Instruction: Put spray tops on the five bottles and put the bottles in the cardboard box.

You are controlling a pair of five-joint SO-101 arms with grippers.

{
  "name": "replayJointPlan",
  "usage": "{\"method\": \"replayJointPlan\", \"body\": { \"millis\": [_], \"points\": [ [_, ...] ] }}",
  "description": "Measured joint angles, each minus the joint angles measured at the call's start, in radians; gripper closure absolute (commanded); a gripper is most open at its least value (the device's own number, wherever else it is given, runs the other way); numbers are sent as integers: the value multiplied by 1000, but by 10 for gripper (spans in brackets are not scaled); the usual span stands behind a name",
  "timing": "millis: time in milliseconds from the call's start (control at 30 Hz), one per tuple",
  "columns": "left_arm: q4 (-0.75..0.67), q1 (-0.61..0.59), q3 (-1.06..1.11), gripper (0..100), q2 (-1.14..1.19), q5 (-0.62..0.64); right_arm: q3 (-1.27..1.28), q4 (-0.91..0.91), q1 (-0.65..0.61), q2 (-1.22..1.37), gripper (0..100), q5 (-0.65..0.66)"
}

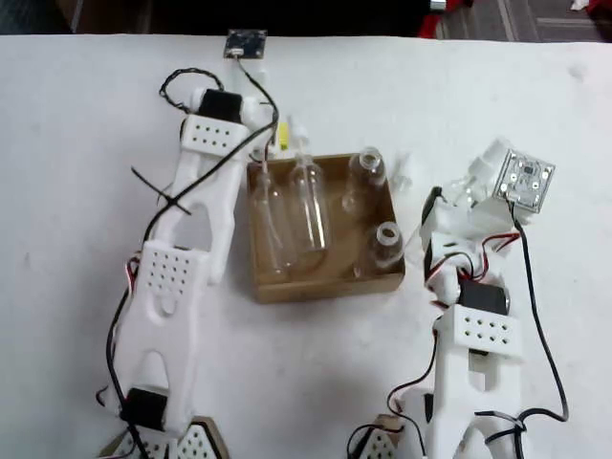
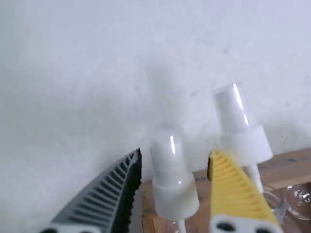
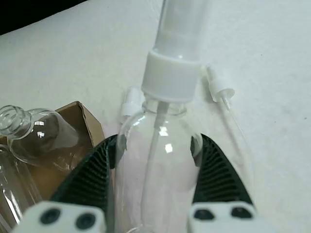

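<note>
Clamping capped bottle (image 3: 155, 184) in R jaws near cardboard box (image 1: 325, 285); straddling spray top (image 2: 172, 179) at box edge w/ L jaws apart

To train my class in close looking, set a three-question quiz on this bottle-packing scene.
1. True or false: the right claw holds a bottle that is already capped.
2. How many bottles in the cardboard box have open necks? A one, B two, C four.
3. Fill in: the left claw straddles a ___.
Key: 1 true; 2 B; 3 spray top.
</note>
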Motion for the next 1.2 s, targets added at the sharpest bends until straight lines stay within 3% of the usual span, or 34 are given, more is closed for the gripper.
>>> {"method": "replayJointPlan", "body": {
  "millis": [233, 600, 933, 1200],
  "points": [
    [-12, 0, 0, 950, 0, 2, 0, 0, 0, 0, 981, 0],
    [-9, 5, -12, 960, 0, 5, 0, 0, 0, 0, 981, 0],
    [252, 77, -302, 976, 0, 5, 0, 0, 0, 0, 981, 0],
    [278, 129, -290, 976, -2, 20, 0, 0, 2, 0, 981, 20]
  ]
}}
